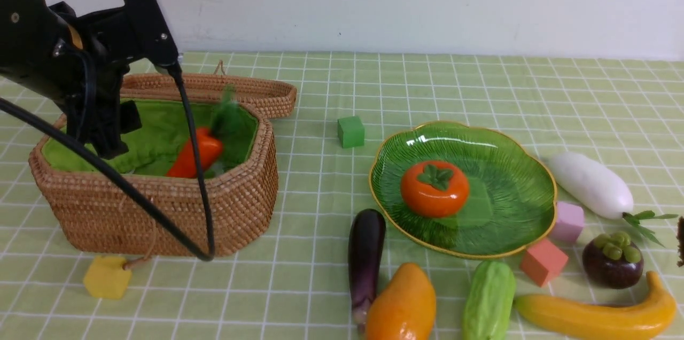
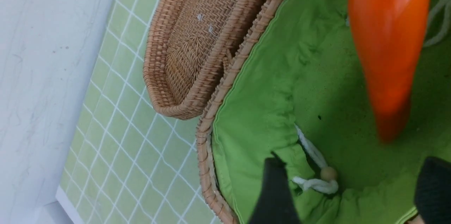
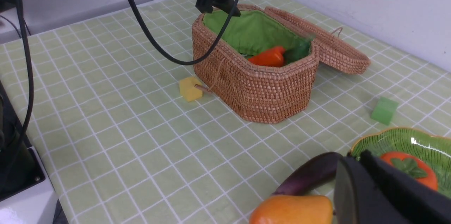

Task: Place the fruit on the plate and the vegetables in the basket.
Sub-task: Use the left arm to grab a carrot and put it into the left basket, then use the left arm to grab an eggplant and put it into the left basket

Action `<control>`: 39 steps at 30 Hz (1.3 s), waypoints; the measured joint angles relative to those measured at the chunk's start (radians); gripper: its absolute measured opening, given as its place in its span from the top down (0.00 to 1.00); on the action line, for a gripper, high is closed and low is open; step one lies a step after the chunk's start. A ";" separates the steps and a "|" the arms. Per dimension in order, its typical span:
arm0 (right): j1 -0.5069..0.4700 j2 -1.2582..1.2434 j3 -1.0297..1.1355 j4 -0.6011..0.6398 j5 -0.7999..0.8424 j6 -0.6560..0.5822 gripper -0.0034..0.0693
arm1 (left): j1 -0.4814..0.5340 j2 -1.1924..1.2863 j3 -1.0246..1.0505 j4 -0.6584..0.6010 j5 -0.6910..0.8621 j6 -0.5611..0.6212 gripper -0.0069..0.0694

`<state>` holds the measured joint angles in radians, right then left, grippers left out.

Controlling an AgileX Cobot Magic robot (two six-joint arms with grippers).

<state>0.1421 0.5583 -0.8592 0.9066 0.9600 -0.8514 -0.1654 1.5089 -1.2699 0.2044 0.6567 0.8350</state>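
Observation:
My left gripper (image 2: 352,187) hangs open over the wicker basket (image 1: 160,211), nothing between its fingers. An orange carrot (image 1: 195,158) shows blurred inside on the green lining, clear of the fingers (image 2: 275,192). The persimmon (image 1: 434,188) sits on the green plate (image 1: 513,147). In front of the plate lie the eggplant (image 1: 366,254), mango (image 1: 402,305), gourd (image 1: 489,300) and banana (image 1: 598,316). The mangosteen (image 1: 612,260) and radish (image 1: 590,184) lie to its right. My right gripper (image 3: 352,160) is shut and empty, held up high.
The basket's lid (image 1: 240,91) lies open behind it. Small cubes are scattered about: green (image 1: 350,131) behind the plate, pink (image 1: 568,221) and salmon (image 1: 543,262) at its right front, yellow (image 1: 107,277) before the basket. A black cable (image 1: 197,169) hangs across the basket's front.

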 joint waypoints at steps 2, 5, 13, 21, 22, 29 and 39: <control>0.000 0.000 0.000 0.000 0.001 0.000 0.92 | 0.000 -0.001 0.000 0.003 0.000 -0.004 0.18; 0.000 0.000 0.000 0.000 0.003 0.000 0.92 | -0.002 -0.013 0.000 -0.022 0.007 -0.034 0.17; 0.000 0.000 -0.024 -0.031 0.073 0.104 0.92 | -0.184 -0.090 -0.002 -0.337 0.107 -0.321 0.57; 0.000 0.000 -0.113 -0.235 0.211 0.329 0.92 | -0.534 0.024 -0.003 -0.327 0.223 -0.744 0.93; 0.000 -0.002 -0.116 -0.263 0.224 0.349 0.92 | -0.573 0.051 -0.003 -0.306 0.208 -0.802 0.92; 0.000 -0.036 -0.119 -0.319 0.270 0.387 0.92 | -0.617 0.224 -0.025 -0.223 0.125 -1.065 0.62; 0.000 -0.054 -0.121 -0.512 0.307 0.567 0.92 | -0.597 0.354 -0.031 -0.145 -0.045 -1.164 0.16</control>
<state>0.1421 0.5048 -0.9804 0.3947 1.2668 -0.2844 -0.7624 1.8631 -1.3006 0.0590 0.6115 -0.3293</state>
